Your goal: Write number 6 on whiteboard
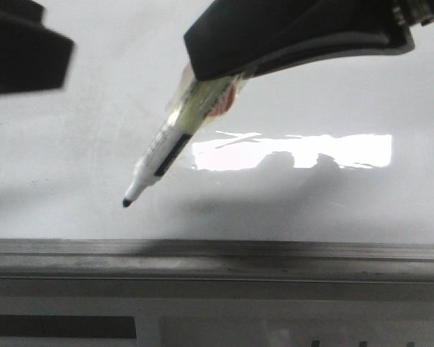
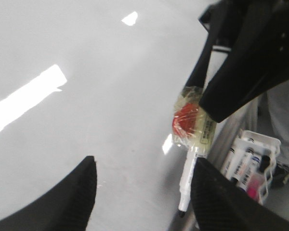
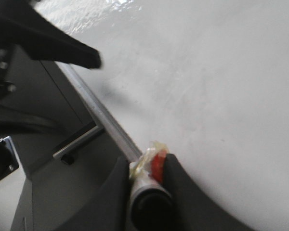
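Observation:
The whiteboard (image 1: 333,94) fills the front view, pale grey-white with a bright glare patch; its grey frame edge (image 1: 217,256) runs along the near side. I see no number 6 on it in any view. My right gripper (image 1: 210,76) is shut on a white marker (image 1: 159,155) wrapped in clear tape with a red patch. The marker slants down to the left, its black tip (image 1: 126,203) near the board's near edge; I cannot tell if it touches. It also shows in the left wrist view (image 2: 187,178) and right wrist view (image 3: 147,185). My left gripper (image 2: 143,185) is open and empty above the board.
A white holder with several markers (image 2: 250,159) stands beyond the board's frame in the left wrist view. The left arm's dark body (image 1: 22,50) hangs at the upper left of the front view. A grey cabinet face with a handle (image 3: 79,139) lies past the frame.

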Available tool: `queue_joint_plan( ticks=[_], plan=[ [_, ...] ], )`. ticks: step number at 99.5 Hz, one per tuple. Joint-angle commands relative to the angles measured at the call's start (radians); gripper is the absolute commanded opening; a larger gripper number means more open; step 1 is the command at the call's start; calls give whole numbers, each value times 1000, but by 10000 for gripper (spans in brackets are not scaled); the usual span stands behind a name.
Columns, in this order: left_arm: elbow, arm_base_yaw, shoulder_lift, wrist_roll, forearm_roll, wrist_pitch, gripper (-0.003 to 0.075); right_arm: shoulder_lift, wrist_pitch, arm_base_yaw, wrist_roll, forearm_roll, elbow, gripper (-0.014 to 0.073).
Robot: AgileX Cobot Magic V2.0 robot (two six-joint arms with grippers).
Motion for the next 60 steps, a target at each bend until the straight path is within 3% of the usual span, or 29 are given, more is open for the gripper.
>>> queue_joint_plan(
  ticks=[1,15,33,60],
  plan=[
    [-40,37,-112,-11,-31,-29,369,-10,-51,-53,-13,34,-62,-64],
    [-40,121,-227,-11,-40,-20,353,8,-5,-143,-13,31,-143,-64],
    [-40,207,-242,-11,-125,-24,353,64,39,-217,-13,-6,-267,-64],
    [-40,219,-240,-11,-151,-31,353,109,-31,-237,-13,-15,-299,-64]
  ],
)
